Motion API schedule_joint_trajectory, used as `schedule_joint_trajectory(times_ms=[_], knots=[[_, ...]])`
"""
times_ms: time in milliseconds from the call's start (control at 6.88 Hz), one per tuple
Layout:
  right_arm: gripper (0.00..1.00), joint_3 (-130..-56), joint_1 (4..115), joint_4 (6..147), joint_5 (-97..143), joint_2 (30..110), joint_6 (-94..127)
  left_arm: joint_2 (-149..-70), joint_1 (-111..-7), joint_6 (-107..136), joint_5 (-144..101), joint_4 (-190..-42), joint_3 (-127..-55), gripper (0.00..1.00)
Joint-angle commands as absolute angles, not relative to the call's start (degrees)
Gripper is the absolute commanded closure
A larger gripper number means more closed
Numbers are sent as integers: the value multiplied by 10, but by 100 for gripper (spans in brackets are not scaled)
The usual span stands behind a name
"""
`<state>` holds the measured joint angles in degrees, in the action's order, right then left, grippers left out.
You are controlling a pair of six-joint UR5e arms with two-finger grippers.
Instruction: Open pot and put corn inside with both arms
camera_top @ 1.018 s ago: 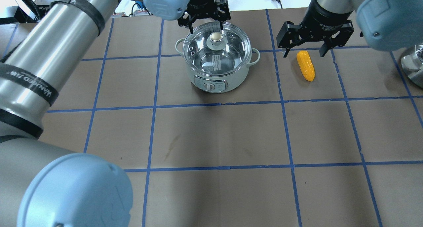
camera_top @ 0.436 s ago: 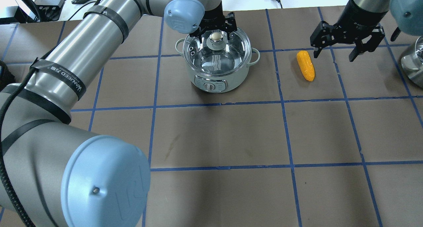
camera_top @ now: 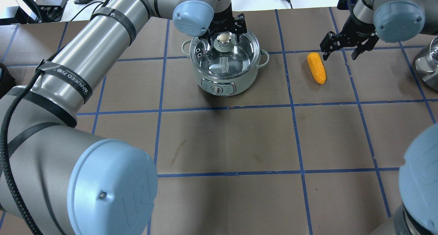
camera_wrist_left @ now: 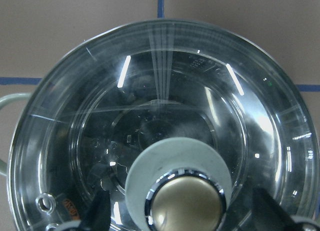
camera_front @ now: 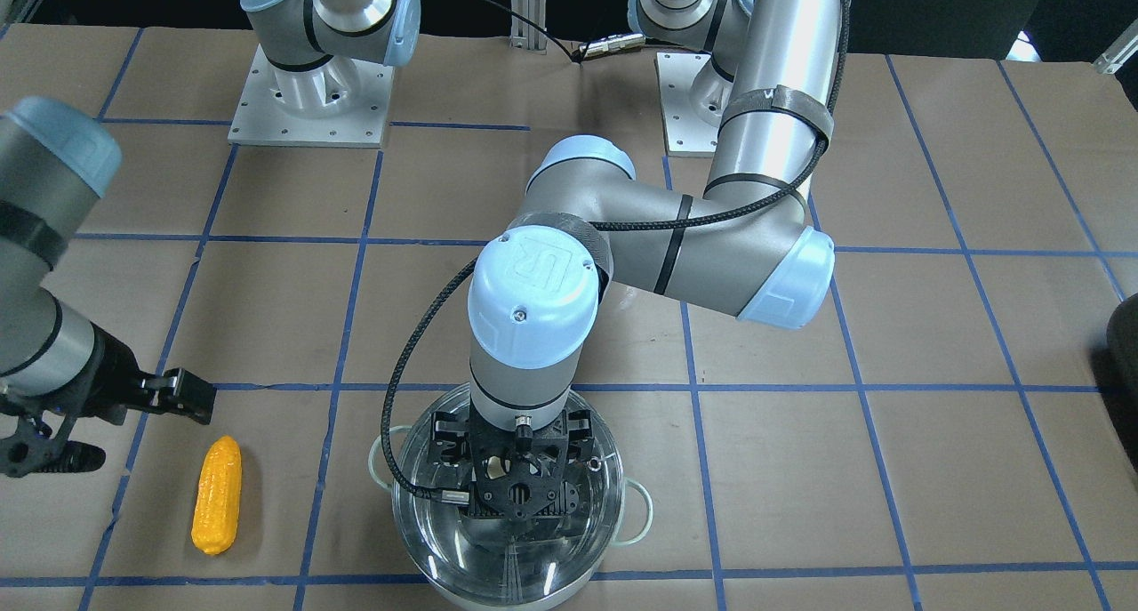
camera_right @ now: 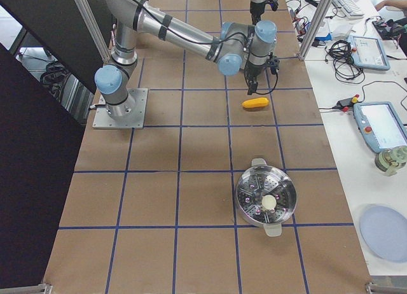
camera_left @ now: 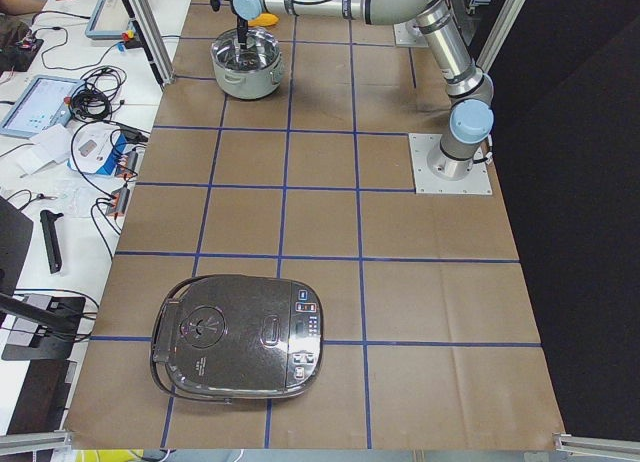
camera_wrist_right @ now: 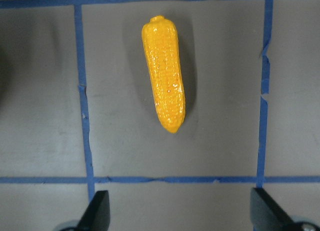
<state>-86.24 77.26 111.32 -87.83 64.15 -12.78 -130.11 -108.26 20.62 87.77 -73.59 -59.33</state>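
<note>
Left hand (camera_top: 224,36) has dropped around the lid knob (camera_top: 223,38) since a second ago. Right hand (camera_top: 341,53) has slid off the corn's far tip toward the right edge.

Left hand: fingers spread wide either side of the knob, not pinched yet going by the wrist view. Lid (camera_top: 227,57) is on the pot (camera_top: 219,86), which sits near the far edge.

Risk: the knob is round and glossy, so an off-centre squeeze could let the glass lid tilt or slip. A snug lid could drag the pot toward that far edge.

Corn (camera_top: 316,68) lies flat one grid square right of the pot, apart from it. Right hand is wide and empty, just beside the corn's far end, not over it.

Risk: pinching the tapered end could squirt it out or roll it. Steel pan (camera_top: 427,69) further toward the right edge crowds that arm's swing.

Room: bare surface (camera_top: 222,142) toward the near edge for parking the lid. Tight spot would come only if both arms met over the pot.
</note>
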Motion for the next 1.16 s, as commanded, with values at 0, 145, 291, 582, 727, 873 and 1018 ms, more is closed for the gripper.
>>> schedule_joint_trajectory(times_ms=[0, 145, 291, 582, 727, 873, 1018], knots=[[3, -846, 773, 1227, -874, 551, -134, -1300, -1083, 206, 880, -736, -593, 62], [8, -848, 773, 1243, -869, 525, -134, -1301, -1082, 201, 881, -735, -593, 77], [12, -851, 773, 1242, -838, 519, -135, -1293, -1082, 200, 881, -735, -592, 78], [61, -856, 773, 1241, -834, 519, -134, -1241, -1072, 197, 882, -750, -581, 78], [80, -856, 773, 1238, -835, 524, -131, -1223, -1044, 167, 883, -771, -586, 78], [90, -853, 773, 1238, -835, 531, -126, -1179, -968, 117, 881, -824, -603, 78], [91, -848, 783, 1232, -836, 563, -109, -1148, -887, 26, 875, -838, -641, 78]])
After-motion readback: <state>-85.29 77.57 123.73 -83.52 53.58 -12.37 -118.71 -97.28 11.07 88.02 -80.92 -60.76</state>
